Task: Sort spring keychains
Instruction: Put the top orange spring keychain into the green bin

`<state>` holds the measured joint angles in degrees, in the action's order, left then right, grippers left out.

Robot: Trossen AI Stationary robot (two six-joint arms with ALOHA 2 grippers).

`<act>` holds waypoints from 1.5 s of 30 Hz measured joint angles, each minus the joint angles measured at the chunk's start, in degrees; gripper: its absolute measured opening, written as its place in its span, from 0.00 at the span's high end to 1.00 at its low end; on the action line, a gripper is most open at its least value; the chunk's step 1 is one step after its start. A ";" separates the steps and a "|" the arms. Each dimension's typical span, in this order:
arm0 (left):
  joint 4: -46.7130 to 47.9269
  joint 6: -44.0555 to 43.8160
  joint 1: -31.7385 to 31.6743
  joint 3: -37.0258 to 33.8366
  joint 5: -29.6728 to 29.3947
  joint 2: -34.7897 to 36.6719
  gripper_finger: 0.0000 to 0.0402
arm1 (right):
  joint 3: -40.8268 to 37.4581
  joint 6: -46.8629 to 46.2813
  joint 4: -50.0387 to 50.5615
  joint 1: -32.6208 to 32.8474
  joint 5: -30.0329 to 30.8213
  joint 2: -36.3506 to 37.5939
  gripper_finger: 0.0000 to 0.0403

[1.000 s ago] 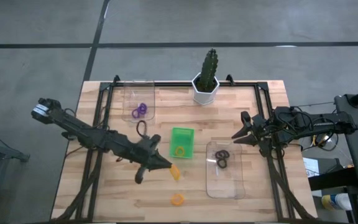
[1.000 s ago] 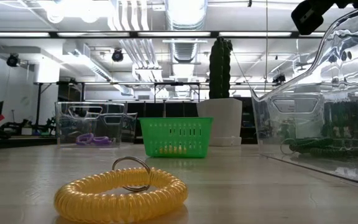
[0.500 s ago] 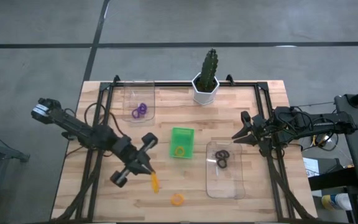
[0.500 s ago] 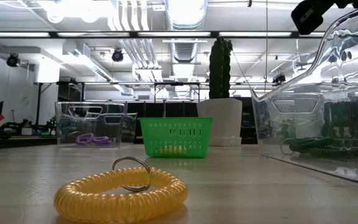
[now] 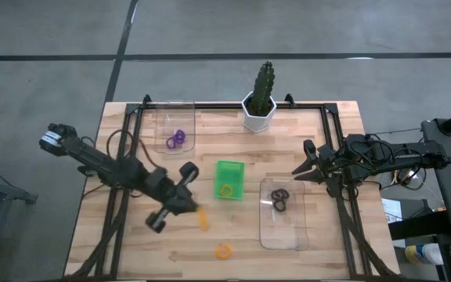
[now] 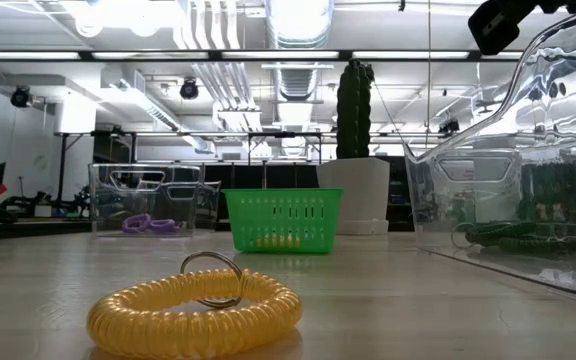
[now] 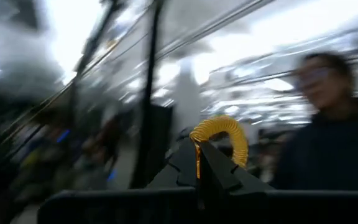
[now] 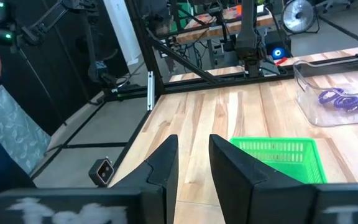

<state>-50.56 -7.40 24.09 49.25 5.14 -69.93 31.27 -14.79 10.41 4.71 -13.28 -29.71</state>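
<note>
Since half a second ago the left gripper (image 5: 193, 210) has swung its orange ring (image 5: 203, 221) back up and toward the green tray (image 5: 229, 169), away from the front edge; a second ago it was closer still to the tray. The ring hangs edge-on, pinched by its coil between the closed fingertips, which the left wrist view confirms: the coil (image 7: 221, 135) arches over the tips. That grip probably keeps it free to drop flat once released. The tray already holds one orange ring (image 5: 225, 189), so orange seems to belong there. Another orange ring (image 5: 223, 251) lies alone near the front edge, close to the low camera (image 6: 195, 308), not yet sorted. Purple rings (image 5: 175, 139) sit in the clear tray (image 5: 161, 119) at the back left; black rings (image 5: 279, 200) sit in the clear tray (image 5: 285, 236) at the right. The right gripper (image 5: 298, 170) waits at the right side of the table, just beyond the black rings' tray, fingers parted and empty. A cactus pot (image 5: 258, 112) stands at the back edge.
</note>
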 joint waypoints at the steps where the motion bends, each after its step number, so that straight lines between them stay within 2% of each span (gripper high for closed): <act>1: 2.33 -1.23 -0.08 0.00 -2.85 0.00 1.00 | 0.00 -0.04 0.01 0.00 0.00 0.02 0.79; 6: 17.45 -11.86 -1.98 0.00 -14.07 0.00 1.00 | 0.00 1.72 -0.59 0.00 0.00 0.00 0.81; 11: 29.12 -21.76 -5.37 0.00 -17.94 0.00 1.00 | 0.00 3.23 -3.81 -0.01 -0.04 0.08 0.83; 24: 44.99 -30.33 -15.34 0.00 -21.92 -0.02 1.00 | 0.00 3.43 -3.93 -0.02 0.07 0.36 0.79; 28: 45.54 -31.92 -16.44 0.00 -22.62 -1.42 1.00 | 0.00 3.57 -3.89 -0.04 2.60 0.33 0.79; 32: 46.13 -33.24 -16.61 1.29 -22.99 -5.70 1.00 | 0.00 4.29 -3.87 -0.04 4.44 0.33 0.80; 35: 49.59 -33.52 -16.61 3.97 -23.07 -9.49 1.00 | 0.00 4.28 -3.88 -0.04 4.47 0.33 0.81; 43: 69.59 -31.48 -17.16 15.23 -22.98 -19.96 1.00 | 0.00 4.07 -3.82 -0.02 4.46 0.33 0.83; 45: 72.13 -30.66 -17.34 17.93 -22.96 -22.43 1.00 | 0.00 4.12 -3.80 -0.02 4.46 0.33 0.82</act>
<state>21.57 -38.06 6.75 67.19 -17.82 -92.36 31.27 -10.67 6.61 4.69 -8.82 -29.39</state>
